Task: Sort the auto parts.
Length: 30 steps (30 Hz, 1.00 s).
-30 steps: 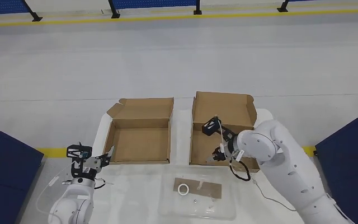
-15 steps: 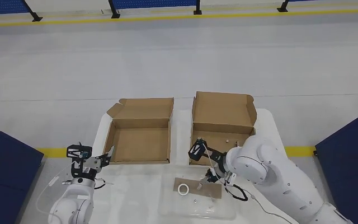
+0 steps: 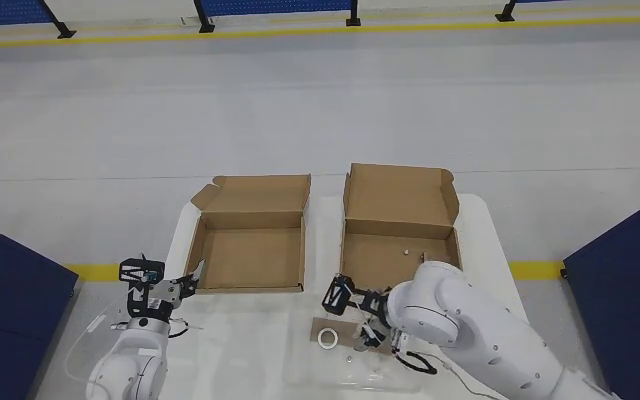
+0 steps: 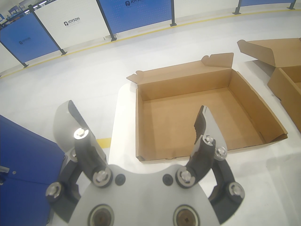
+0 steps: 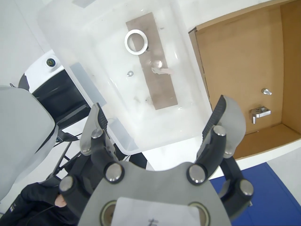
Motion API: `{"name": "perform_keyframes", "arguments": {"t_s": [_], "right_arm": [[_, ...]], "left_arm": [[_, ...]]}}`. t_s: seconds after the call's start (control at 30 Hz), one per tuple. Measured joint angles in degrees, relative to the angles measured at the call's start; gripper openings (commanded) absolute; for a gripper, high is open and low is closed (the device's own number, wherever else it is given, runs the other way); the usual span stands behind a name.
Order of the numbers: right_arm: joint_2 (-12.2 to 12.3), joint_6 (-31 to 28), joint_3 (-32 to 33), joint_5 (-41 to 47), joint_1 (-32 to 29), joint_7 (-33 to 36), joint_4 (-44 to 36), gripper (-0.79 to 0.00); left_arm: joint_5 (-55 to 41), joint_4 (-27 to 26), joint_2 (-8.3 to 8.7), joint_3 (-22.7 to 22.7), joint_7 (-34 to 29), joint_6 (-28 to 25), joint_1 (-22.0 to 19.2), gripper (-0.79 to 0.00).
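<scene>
1. The right gripper (image 5: 161,105) has its fingers spread wide with nothing between them. It hangs over the clear plastic bin (image 5: 70,24) at the table's (image 3: 240,320) near edge.
2. In the bin, a metal ring (image 5: 136,42) lies on one end of a brown card strip (image 5: 162,92), and a small nut (image 5: 129,73) sits just beside the strip. A pale scrap (image 5: 162,70) on the strip is too blurred to name.
3. In the top view the right arm hides the bin's right part.
4. The right cardboard box (image 5: 235,48), partly cut off, holds a bolt (image 5: 267,92) and an L-shaped bracket (image 5: 258,114) near one corner.
5. The left gripper (image 4: 136,106) has its fingers wide and holds nothing. It is off the table's near left corner, facing the left cardboard box (image 4: 188,123).
</scene>
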Motion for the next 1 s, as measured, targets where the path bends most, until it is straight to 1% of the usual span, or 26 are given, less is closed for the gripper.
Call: {"name": "perform_keyframes", "arguments": {"t_s": [0.23,0.5,0.6,0.7,1.0], "right_arm": [[-0.2,-2.2,-7.2,1.1,3.5,0.0,3.1,0.0],[-0.2,-2.4,-7.4,1.2,3.6,0.0,3.2,0.0],[-0.4,-4.2,-9.0,0.5,2.9,-1.0,4.1,0.0],[-1.0,-4.6,-10.9,-1.0,3.3,-1.0,5.1,0.0],[-2.8,-5.1,-14.4,-0.5,5.5,-1.3,8.9,0.0]], "left_arm": [[0.0,0.0,0.0,0.0,0.0,0.0,0.0,0.0],[0.0,0.0,0.0,0.0,0.0,0.0,0.0,0.0],[0.0,0.0,0.0,0.0,0.0,0.0,0.0,0.0],[0.0,0.0,0.0,0.0,0.0,0.0,0.0,0.0],[0.0,0.0,0.0,0.0,0.0,0.0,0.0,0.0]]}}
